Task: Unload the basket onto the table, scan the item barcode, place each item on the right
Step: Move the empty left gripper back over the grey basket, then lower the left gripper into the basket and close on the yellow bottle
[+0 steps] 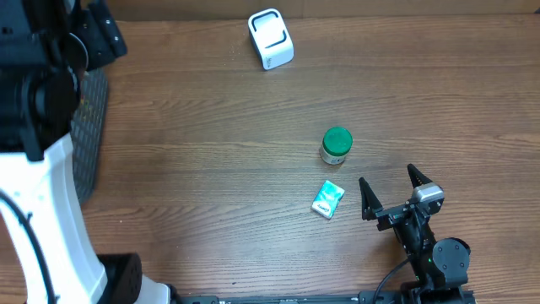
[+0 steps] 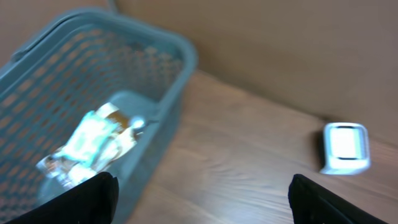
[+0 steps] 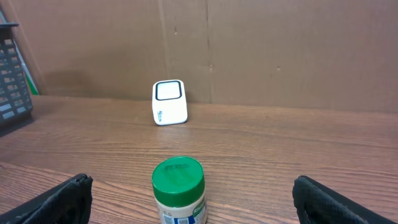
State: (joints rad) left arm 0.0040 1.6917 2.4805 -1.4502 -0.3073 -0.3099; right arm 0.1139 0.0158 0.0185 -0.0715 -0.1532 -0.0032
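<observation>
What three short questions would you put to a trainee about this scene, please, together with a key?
1. True or false: the green-lidded jar stands upright on the table with nothing touching it.
2. What lies in the blue basket? A: a wrapped packet. B: a banana. C: nothing.
3. How do the right gripper's jaws stand?
Key: 1 true. 2 A. 3 open, with nothing between them.
</observation>
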